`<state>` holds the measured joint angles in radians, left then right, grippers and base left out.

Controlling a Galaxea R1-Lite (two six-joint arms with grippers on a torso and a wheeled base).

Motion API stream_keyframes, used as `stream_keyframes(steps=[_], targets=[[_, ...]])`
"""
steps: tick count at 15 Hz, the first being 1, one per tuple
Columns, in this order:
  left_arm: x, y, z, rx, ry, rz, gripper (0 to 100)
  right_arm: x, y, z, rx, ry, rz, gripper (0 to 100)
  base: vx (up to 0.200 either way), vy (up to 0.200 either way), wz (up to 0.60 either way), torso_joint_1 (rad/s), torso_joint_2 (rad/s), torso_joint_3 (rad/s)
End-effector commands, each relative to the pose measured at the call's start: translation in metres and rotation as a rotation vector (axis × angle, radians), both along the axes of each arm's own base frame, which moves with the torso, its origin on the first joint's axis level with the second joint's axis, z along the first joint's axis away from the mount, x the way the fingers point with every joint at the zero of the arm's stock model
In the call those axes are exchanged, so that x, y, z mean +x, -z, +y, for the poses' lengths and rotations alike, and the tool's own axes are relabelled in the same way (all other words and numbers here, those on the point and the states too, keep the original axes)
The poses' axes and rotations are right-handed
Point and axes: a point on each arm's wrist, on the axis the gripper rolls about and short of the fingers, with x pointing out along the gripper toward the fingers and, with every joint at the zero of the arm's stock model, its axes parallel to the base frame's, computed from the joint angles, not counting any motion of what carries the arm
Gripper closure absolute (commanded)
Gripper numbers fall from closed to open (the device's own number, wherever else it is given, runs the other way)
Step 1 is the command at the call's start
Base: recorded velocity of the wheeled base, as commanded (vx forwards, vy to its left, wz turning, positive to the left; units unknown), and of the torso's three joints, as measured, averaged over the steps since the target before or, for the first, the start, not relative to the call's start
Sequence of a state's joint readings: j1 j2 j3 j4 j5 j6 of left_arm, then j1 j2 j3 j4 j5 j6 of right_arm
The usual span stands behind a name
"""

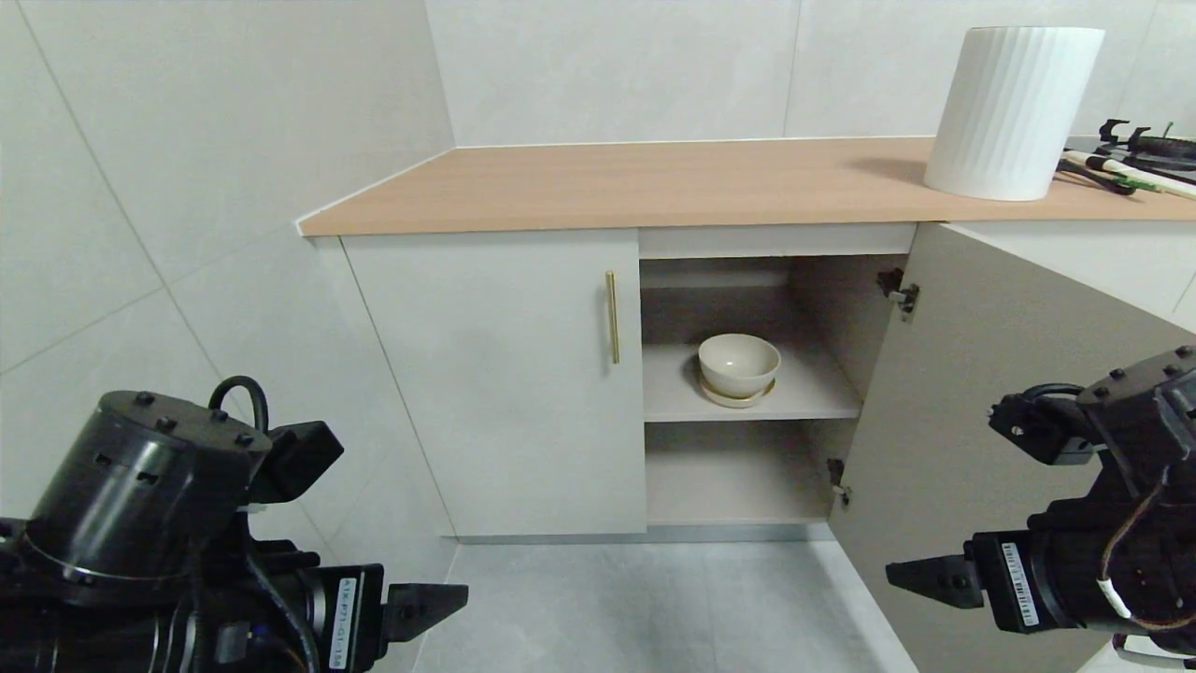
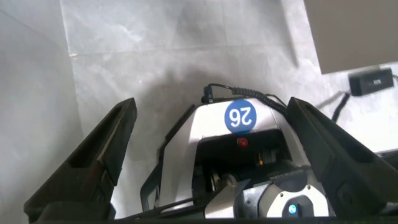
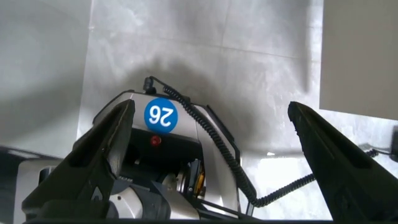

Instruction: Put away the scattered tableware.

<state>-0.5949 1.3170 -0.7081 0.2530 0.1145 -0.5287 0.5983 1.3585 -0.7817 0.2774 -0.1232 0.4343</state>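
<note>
A pale bowl [image 1: 738,363] stands upright on a small plate [image 1: 732,398] on the middle shelf [image 1: 815,391] of the cabinet, toward the shelf's front and well inside the opening. The tableware here is judged to be stowed, so the step in hand is taken to be shutting the open door [image 1: 972,393], which is hinged at the opening's right side and swung out toward the robot.

For that to be done well, the door's outer face should be pressed near its free edge, far from the hinges, and the panel swung round slowly so that the bowl is not jolted on its plate. No grasp is needed; a flat push with one finger is thought enough, and the arm should be kept out of the closing gap. The left door [image 1: 505,374], with its brass handle [image 1: 612,318], is already shut.

On the wooden surface [image 1: 654,182] above, a white ribbed container [image 1: 1014,112] is seen, and just beside it some dark-handled utensils [image 1: 1135,159]; whether these are also meant to be put away cannot be told.

The right gripper [image 3: 211,107] is held low beside the open door, spread wide, with nothing held or touched. The left gripper [image 2: 211,102] is likewise spread wide and empty, low over the floor and well apart from the cabinet.
</note>
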Motion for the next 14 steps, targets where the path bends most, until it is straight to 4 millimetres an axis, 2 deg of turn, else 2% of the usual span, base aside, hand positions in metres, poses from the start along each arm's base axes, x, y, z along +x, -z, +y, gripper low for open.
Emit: stream_keyframes(steps=[1,7,9,11,14], targets=[[0.000,0.000,0.000,0.000,0.001,0.002,0,0.000,0.001,0.000,-0.002,-0.002,0.003,0,0.000,0.000,0.00,0.000,0.00,0.000],[0.000,0.001,0.000,0.003,0.000,0.004,0,0.000,0.001,0.000,-0.003,-0.003,0.002,0,0.000,0.000,0.00,0.000,0.00,0.000],[0.000,0.001,0.000,0.011,-0.005,0.002,0,-0.001,0.000,0.000,-0.003,-0.006,0.002,0,0.000,-0.200,0.00,0.000,0.00,0.002],[-0.001,0.003,0.001,0.033,0.003,-0.004,0,-0.013,-0.004,-0.006,-0.031,-0.030,0.027,0,0.000,-0.200,0.00,0.002,0.00,-0.002],[-0.001,0.003,0.001,0.033,0.003,-0.004,0,-0.046,-0.011,-0.021,-0.145,-0.171,0.067,0,0.000,-0.200,0.00,0.004,0.01,0.001]])
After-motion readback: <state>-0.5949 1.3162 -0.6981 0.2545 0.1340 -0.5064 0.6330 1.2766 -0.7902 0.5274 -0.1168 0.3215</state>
